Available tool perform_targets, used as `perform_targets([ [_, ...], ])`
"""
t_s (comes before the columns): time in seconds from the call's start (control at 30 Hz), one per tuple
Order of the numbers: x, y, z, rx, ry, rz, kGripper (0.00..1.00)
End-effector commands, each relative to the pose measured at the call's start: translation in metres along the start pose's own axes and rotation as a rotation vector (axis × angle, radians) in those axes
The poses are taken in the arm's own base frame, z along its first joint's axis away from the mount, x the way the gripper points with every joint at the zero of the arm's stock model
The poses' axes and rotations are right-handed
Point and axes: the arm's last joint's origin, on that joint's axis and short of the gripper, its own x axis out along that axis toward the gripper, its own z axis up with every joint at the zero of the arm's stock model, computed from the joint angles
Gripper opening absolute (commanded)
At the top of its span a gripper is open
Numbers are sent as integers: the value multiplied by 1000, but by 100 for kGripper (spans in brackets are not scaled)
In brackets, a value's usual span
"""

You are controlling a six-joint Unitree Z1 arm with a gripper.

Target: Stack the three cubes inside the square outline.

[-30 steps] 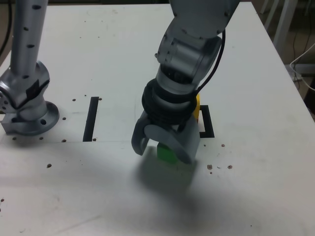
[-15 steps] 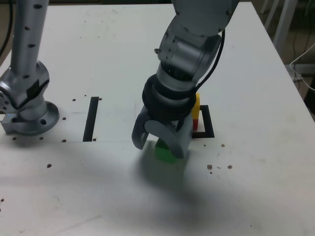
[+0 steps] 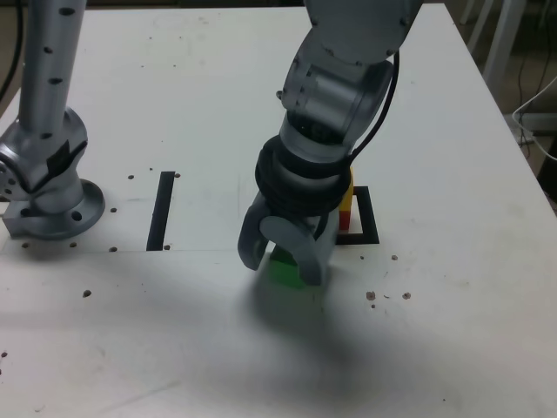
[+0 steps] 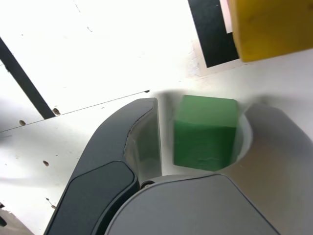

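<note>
The gripper (image 3: 283,252) points down at the white table (image 3: 452,287), its two smooth grey jaws straddling the green cube (image 4: 205,132). In the wrist view one jaw lies against or right beside one cube face, while a thin gap shows between the other jaw and the opposite face, so the jaws are nearly closed around the cube but a firm grasp cannot be confirmed. The cube sits flat on the table.

Just behind the gripper, partly hidden by the wrist, the yellow cube (image 3: 348,185) sits on the red cube (image 3: 345,214) inside the square outline (image 3: 369,228), close to the green cube but apart from it. Toward the near table edge and toward the exterior view's right the surface is bare apart from dark specks. A straight black strip (image 3: 162,209) and a grey metal base (image 3: 52,187) stand well off toward the exterior view's left.

Compared with a second ago, the jaws have narrowed markedly around the green cube.

The cubes are matte, sharp-edged blocks; the jaws are curved.
</note>
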Motion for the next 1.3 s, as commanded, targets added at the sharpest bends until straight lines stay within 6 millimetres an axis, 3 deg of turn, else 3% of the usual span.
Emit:
perform_targets([
  [0.0,-3,1,0,-4,-15,0,40],
  [0.27,-7,3,-4,-8,-28,1,32],
  [0.47,-23,5,-21,-13,-35,4,28],
  [0.67,-53,9,-46,-13,-49,21,28],
  [0.87,-99,25,-64,-40,-74,24,28],
  [1.03,-120,46,-62,-95,-124,20,28],
  [1.27,-126,73,-48,-175,-159,33,28],
])
